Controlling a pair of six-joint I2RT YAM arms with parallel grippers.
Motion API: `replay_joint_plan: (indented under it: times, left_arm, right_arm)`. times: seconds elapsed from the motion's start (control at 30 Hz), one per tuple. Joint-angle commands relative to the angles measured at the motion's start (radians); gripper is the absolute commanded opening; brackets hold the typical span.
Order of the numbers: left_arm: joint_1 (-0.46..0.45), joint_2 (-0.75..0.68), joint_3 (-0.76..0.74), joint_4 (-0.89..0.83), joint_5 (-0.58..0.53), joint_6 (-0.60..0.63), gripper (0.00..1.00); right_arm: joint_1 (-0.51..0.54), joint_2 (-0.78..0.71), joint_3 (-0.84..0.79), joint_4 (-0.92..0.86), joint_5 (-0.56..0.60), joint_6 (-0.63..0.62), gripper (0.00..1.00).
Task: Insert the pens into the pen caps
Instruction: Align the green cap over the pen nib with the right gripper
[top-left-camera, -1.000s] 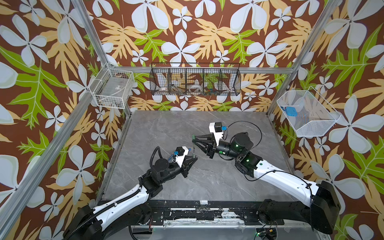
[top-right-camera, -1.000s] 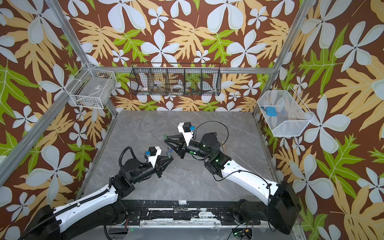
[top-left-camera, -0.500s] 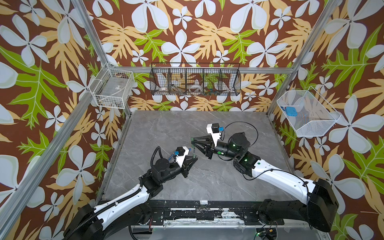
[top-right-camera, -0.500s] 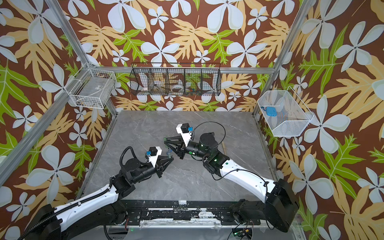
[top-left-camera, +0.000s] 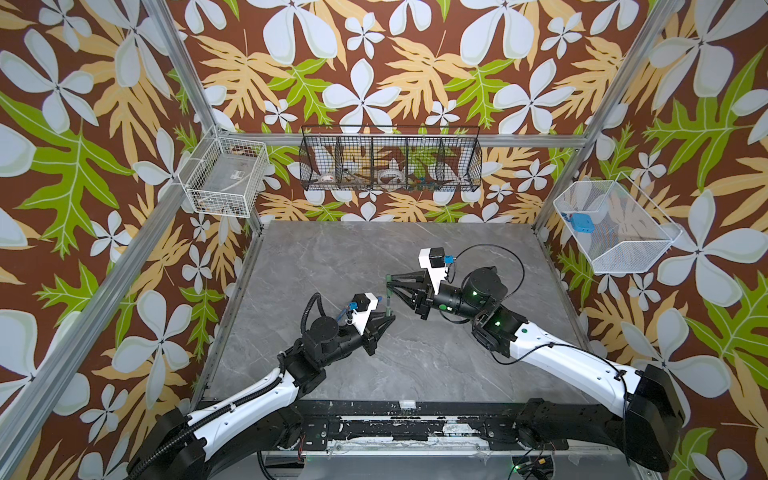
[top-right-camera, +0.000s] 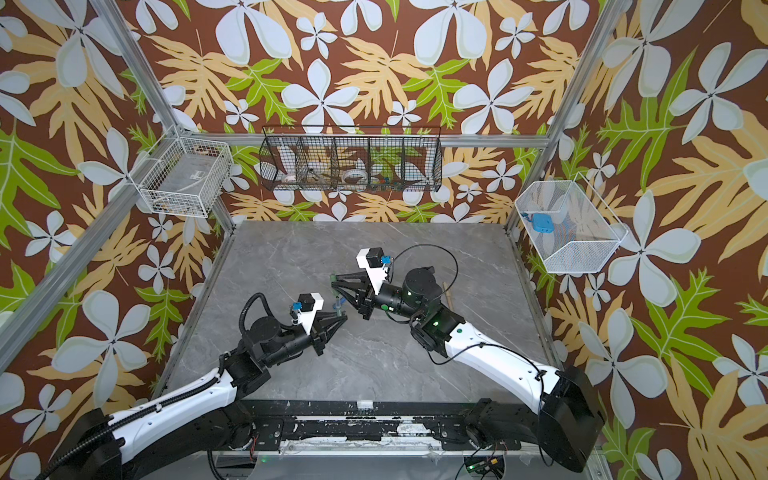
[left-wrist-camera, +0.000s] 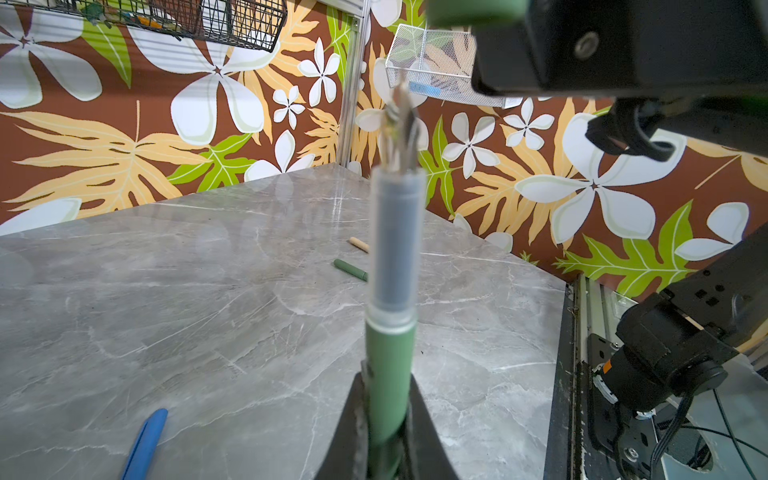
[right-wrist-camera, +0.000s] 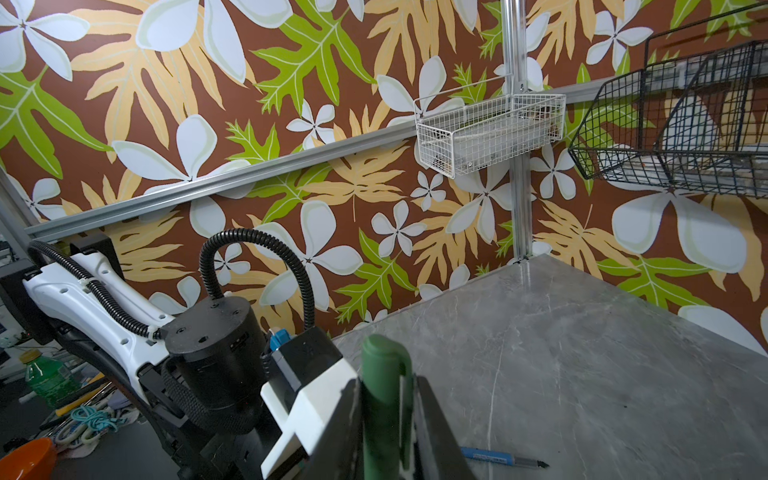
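Overall: left gripper (top-left-camera: 390, 319) and right gripper (top-left-camera: 388, 279) both up off the grey table (top-left-camera: 332, 257), tips close together, nearly nose to nose.
Left gripper: pressed tight on the green pen (left-wrist-camera: 390, 361), gripping low on the barrel.
Green pen: upright between the left fingers (left-wrist-camera: 353, 415); green barrel nearest the grip, then a grey translucent forepart, pointed tip at the far end; tip bare and aimed up towards the right gripper.
Right gripper: narrowly parted, pinching the green cap (right-wrist-camera: 384, 374) between its two fingers.
Green cap: rounded closed end standing proud of the right fingertips, clip running down one side; close above the pen tip and off to one side of it in the left wrist view, with a clear gap between. Direction of the open end: cannot tell.
Blue pen (right-wrist-camera: 503, 459): flat on the table beside the left gripper, uncapped, dark tip exposed.
Blue cap (left-wrist-camera: 145, 444): flat on the table below the left gripper, apart from every other item.
Second green piece (left-wrist-camera: 351, 270): lying on the table beyond the left gripper, partly hidden behind the held pen; pen or cap not determinable.
Tan piece (left-wrist-camera: 359, 244): on the table just past the green piece, not touching it, also partly hidden.
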Motion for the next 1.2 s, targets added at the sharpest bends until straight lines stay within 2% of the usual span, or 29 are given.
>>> replay_joint_plan:
  times: [0.0, 0.83, 1.17]
  left_arm:
    - [-0.001, -0.003, 0.004, 0.032, 0.005, 0.001, 0.00]
    - [-0.001, 0.003, 0.007, 0.028, 0.003, 0.003, 0.00]
    - [-0.001, -0.005, 0.007, 0.026, 0.003, 0.003, 0.00]
  right_arm:
    - [0.002, 0.005, -0.006, 0.025, 0.006, 0.002, 0.22]
    - [0.003, 0.038, 0.004, 0.061, -0.016, 0.017, 0.22]
    - [0.003, 0.029, -0.005, 0.040, 0.013, -0.004, 0.22]
